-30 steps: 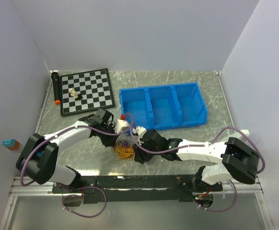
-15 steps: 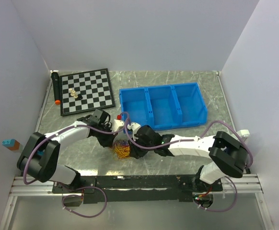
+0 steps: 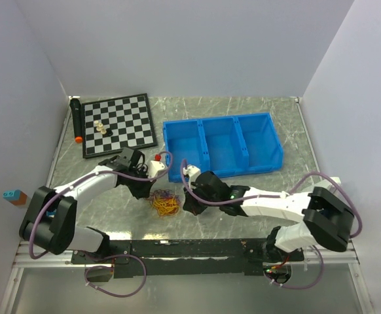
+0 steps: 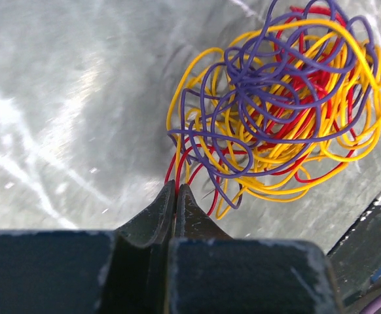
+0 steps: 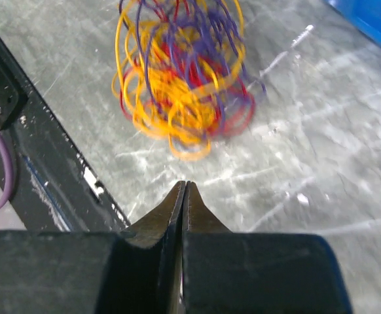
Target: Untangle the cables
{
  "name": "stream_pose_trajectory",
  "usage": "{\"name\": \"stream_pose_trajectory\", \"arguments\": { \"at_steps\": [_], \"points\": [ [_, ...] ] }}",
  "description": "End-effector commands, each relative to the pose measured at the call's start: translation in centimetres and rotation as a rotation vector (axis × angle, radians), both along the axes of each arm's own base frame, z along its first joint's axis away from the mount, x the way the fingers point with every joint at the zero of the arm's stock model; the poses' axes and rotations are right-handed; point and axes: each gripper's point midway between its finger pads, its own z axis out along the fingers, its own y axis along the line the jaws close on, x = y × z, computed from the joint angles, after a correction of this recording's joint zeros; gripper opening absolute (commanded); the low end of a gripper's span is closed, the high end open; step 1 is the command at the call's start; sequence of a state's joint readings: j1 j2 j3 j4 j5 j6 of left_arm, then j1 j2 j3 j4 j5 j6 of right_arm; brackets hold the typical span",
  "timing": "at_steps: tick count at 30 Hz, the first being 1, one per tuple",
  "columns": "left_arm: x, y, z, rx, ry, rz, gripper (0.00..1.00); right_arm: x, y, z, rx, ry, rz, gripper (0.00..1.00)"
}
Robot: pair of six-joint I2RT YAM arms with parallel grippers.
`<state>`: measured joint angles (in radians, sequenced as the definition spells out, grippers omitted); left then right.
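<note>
Left wrist view gives you the left gripper with its jaws pressed together. The cables (one yellow, red and purple knot) lie on the table just ahead of its tips, to their right. Red strands run right up to those tips; whether one is pinched you cannot tell. Your right gripper is closed on nothing, with the knot ahead, clear of its tips.

Plain pale walls enclose a grey, marbled tabletop, seemingly scuffed, under even light.
</note>
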<state>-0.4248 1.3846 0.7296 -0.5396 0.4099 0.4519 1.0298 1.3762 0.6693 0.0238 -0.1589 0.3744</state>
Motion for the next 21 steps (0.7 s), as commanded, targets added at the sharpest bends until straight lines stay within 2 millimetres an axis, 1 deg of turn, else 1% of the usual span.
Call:
{"name": "stream_pose_trajectory", "arguments": {
  "at_steps": [1,2,3,5,6,7,8,10,14,18,19,21],
  "points": [
    [0.6,1.2,1.0,0.005,-0.051,0.000,0.01,0.1,-0.9,1.1,0.025,-0.027,-0.037,0.00],
    [0.6,1.2,1.0,0.002,-0.053,0.001,0.01,0.1,-0.7,1.2,0.026,-0.030,-0.027,0.00],
    [0.5,1.1,1.1,-0.001,-0.051,0.001,0.01,0.1,-0.5,1.2,0.029,-0.030,-0.019,0.08],
    [0.5,0.9,1.2,-0.011,-0.043,0.008,0.01,0.1,0.1,1.6,0.051,-0.044,0.009,0.42],
    [0.5,0.8,1.2,-0.014,-0.038,0.011,0.01,0.1,0.5,1.8,0.072,-0.051,0.028,0.55],
    [0.6,0.8,1.2,-0.015,-0.039,0.012,0.01,0.1,0.9,2.1,0.082,-0.057,0.040,0.60],
    [0.6,0.7,1.3,-0.019,-0.040,0.016,0.01,0.4,1.3,2.3,0.086,-0.063,0.040,0.62],
    [0.6,0.7,1.3,-0.022,-0.035,0.015,0.01,0.7,2.1,2.7,0.094,-0.061,0.044,0.63],
    [0.5,0.7,1.2,-0.020,-0.028,0.018,0.01,1.4,3.6,3.9,0.132,-0.059,0.033,0.61],
    [0.2,0.8,1.1,-0.021,-0.025,0.015,0.01,2.0,4.6,3.7,0.137,-0.046,0.007,0.52],
    [0.1,0.8,1.0,-0.019,-0.021,0.015,0.01,2.2,4.9,3.5,0.137,-0.042,-0.001,0.48],
    [0.1,0.8,0.9,-0.018,-0.024,0.013,0.01,2.3,5.4,3.2,0.131,-0.033,-0.008,0.45]
  ]
}}
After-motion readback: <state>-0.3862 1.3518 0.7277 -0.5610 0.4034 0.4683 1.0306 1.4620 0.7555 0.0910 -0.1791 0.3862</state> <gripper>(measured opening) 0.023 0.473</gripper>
